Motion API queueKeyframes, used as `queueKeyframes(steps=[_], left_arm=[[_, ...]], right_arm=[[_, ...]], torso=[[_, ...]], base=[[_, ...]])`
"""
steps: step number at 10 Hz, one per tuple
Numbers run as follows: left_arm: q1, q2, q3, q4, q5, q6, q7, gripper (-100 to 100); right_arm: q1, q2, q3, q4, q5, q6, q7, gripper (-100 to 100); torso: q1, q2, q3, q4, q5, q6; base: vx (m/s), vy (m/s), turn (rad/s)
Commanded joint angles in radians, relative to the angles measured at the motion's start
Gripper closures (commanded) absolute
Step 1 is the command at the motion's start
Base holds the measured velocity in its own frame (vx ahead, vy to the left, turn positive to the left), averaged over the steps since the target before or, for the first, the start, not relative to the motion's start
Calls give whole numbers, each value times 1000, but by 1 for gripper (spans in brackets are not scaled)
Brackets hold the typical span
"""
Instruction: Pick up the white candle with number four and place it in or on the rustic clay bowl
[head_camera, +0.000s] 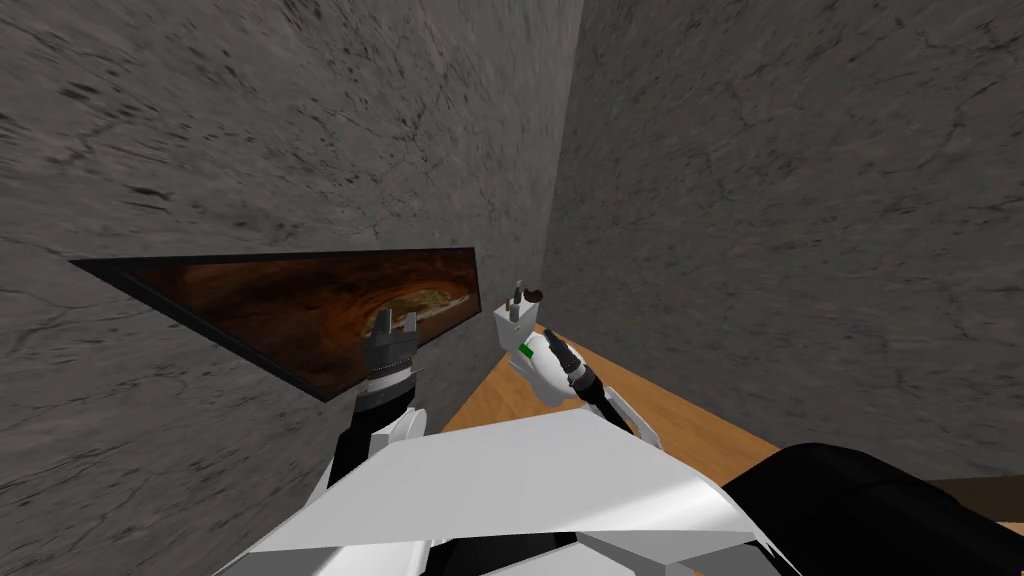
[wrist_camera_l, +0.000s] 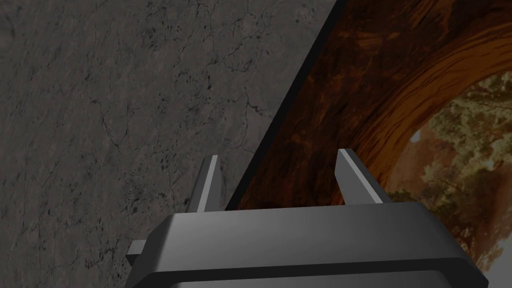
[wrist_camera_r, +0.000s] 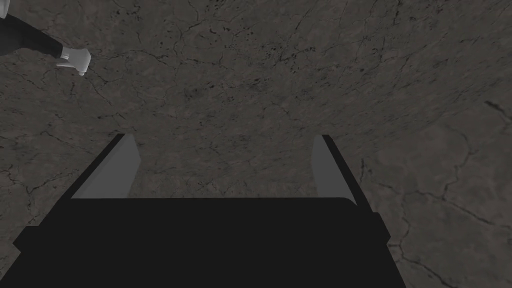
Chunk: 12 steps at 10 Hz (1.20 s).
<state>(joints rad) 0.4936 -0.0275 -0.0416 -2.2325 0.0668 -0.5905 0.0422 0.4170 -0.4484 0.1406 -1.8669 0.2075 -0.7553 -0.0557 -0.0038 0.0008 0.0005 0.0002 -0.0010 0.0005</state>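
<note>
Both claws wide, empty. L claw (head_camera: 397, 320) close before picture (head_camera: 300, 300); R claw (wrist_camera_r: 223, 137) right of picture, facing wall (head_camera: 750, 200). Risk: turning to find candle, L claw scrapes picture.

Two grey walls, veined and cracked like rough stone, meet in a corner (head_camera: 562, 200): the left wall (head_camera: 250, 130) and the right wall (head_camera: 800, 200). On the left wall hangs a picture (head_camera: 300, 300) in a thin black frame, a dark brown arch opening on pale greenish trees. Below the corner lies a light orange-brown wooden floor (head_camera: 690, 420), dimly and evenly lit
</note>
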Motion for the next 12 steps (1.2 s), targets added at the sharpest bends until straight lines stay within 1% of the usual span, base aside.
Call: queueKeyframes(steps=[1, 2, 3, 4, 5, 6, 7, 8, 9, 10, 11, 12], left_arm=[[0, 0, 0, 0, 0, 0, 0, 0], [0, 0, 0, 0, 0, 0, 0, 0], [0, 0, 0, 0, 0, 0, 0, 0], [0, 0, 0, 0, 0, 0, 0, 0], [0, 0, 0, 0, 0, 0, 0, 0], [0, 0, 0, 0, 0, 0, 0, 0], [0, 0, 0, 0, 0, 0, 0, 0], [0, 0, 0, 0, 0, 0, 0, 0], [0, 0, 0, 0, 0, 0, 0, 0], [0, 0, 0, 0, 0, 0, 0, 0], [0, 0, 0, 0, 0, 0, 0, 0], [0, 0, 0, 0, 0, 0, 0, 0]], right_arm=[[-19, -50, 28, 50, 19, -31, 2, -100], [-19, -50, 28, 74, 19, -31, 2, -100], [-41, -94, 54, 115, 36, -55, 2, -100], [-41, -95, 54, 130, 36, -55, 2, -100], [-64, -141, 81, 162, 53, -79, 4, -100], [-64, -141, 81, 195, 53, -79, 4, -100], [-89, -182, 109, 231, 71, -104, 5, -100], [-89, -187, 109, 258, 71, -104, 5, -100], [-116, -233, 137, 285, 89, -128, 7, -100], [-116, -234, 137, 316, 89, -128, 7, -100], [-144, -272, 166, 349, 108, -152, 10, -100], [-144, -281, 166, 379, 108, -152, 10, -100]], torso=[[0, 0, 0, 0, 0, 0], [-1, 0, 0, 0, 0, -1], [0, 0, 0, 0, 0, 0], [0, 0, 0, 0, 0, -1], [1, 0, 0, 0, 0, 0], [1, 0, 0, 0, 0, -1], [1, 0, 0, 0, 0, 0], [1, -1, 0, 0, 0, -1], [1, 0, 0, 0, 0, 0], [1, 0, 0, 0, 0, -1], [1, 0, 0, 0, 0, 0], [1, -1, 0, 0, 0, -1]], base=[[-37, -56, 169], [-33, -46, 104], [-35, -41, 225], [-28, -38, 108], [-31, -37, 216], [-28, -38, 130], [-27, -38, 248], [-25, -33, 122], [-38, -34, 255], [-28, -39, 132], [-25, -35, 253], [-24, -30, 156]])
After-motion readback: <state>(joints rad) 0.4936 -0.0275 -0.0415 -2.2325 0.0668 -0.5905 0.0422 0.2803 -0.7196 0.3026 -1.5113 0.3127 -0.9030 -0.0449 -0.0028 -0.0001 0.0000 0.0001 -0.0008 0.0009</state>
